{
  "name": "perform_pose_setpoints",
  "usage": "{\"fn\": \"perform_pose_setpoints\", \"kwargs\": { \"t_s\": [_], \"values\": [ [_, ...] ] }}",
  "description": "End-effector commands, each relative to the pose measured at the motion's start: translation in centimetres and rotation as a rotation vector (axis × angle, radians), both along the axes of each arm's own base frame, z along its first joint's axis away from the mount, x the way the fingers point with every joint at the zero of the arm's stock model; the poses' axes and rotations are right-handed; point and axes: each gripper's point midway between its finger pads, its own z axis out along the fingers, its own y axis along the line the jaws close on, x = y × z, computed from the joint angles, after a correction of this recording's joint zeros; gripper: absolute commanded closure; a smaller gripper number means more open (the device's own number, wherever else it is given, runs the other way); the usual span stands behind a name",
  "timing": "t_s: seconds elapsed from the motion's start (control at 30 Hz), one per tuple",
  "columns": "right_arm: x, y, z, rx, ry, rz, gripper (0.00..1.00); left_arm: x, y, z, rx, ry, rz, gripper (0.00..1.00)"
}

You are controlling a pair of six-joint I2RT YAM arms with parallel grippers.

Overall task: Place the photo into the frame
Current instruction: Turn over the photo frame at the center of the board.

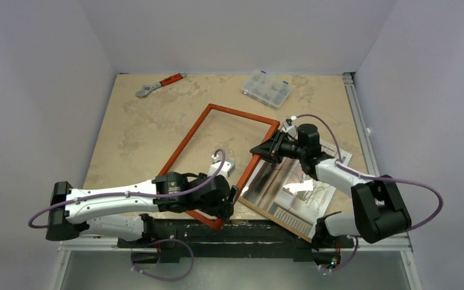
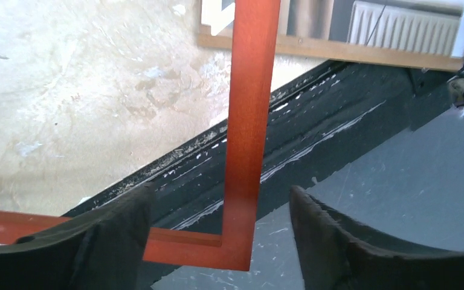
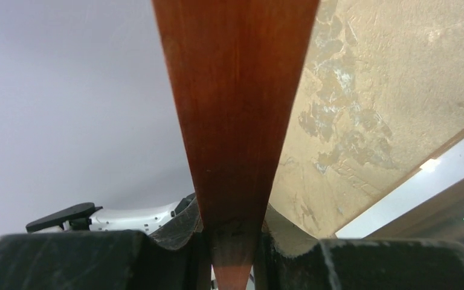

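The red-orange frame (image 1: pixel 187 136) is held slantwise above the table, its near corner (image 2: pixel 237 244) jutting over the black front edge. My right gripper (image 1: pixel 261 151) is shut on the middle of the frame's right rail (image 3: pixel 235 109), which runs up between its fingers (image 3: pixel 184 226). My left gripper (image 1: pixel 226 208) hovers open at the near corner, and the rail (image 2: pixel 251 121) passes between its fingers (image 2: pixel 118 232) untouched. The glossy photo (image 1: pixel 296 193) lies face up at the near right. Its left edge is under the frame's right rail. A strip of the photo (image 2: pixel 399 24) shows in the left wrist view.
A brown backing board (image 1: pixel 276 219) lies under the photo, and its edge (image 2: pixel 338 51) shows in the left wrist view. A red-handled wrench (image 1: pixel 160 84) and a clear plastic parts box (image 1: pixel 267 89) sit at the far edge. Grey walls enclose the table.
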Motion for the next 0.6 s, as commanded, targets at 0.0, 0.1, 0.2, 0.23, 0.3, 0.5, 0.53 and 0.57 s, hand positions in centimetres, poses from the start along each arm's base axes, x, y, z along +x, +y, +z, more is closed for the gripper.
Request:
{"fn": "perform_pose_setpoints", "kwargs": {
  "t_s": [0.0, 0.1, 0.2, 0.23, 0.3, 0.5, 0.53, 0.57],
  "values": [
    [0.9, -1.0, 2.6, -0.103, -0.102, -0.045, 1.00, 1.9, 0.4, 5.0, -0.043, -0.120, 0.026, 0.13],
    [1.1, -1.8, 3.7, -0.180, -0.102, -0.082, 1.00, 2.6, 0.2, 7.7, -0.046, -0.175, 0.009, 0.03],
    [0.8, -2.9, 4.3, -0.254, -0.060, -0.127, 1.00, 3.5, 0.0, 9.4, 0.011, -0.216, 0.003, 0.00],
    [0.8, -3.1, 4.6, -0.267, -0.055, -0.140, 1.00, 3.8, -0.1, 9.6, 0.048, -0.228, 0.003, 0.00],
    [0.8, -3.5, 4.9, -0.287, -0.032, -0.155, 1.00, 4.4, -0.3, 9.9, 0.130, -0.255, 0.010, 0.00],
    [0.2, -3.2, 6.3, -0.270, 0.026, -0.146, 1.00, 5.5, -1.2, 9.5, 0.420, -0.361, 0.015, 0.01],
    [0.2, -3.2, 6.7, -0.266, 0.024, -0.148, 1.00, 5.5, -1.7, 9.1, 0.465, -0.379, 0.010, 0.02],
    [0.2, -3.2, 7.1, -0.266, 0.021, -0.150, 1.00, 5.5, -1.9, 9.2, 0.492, -0.399, 0.013, 0.02]
  ]
}}
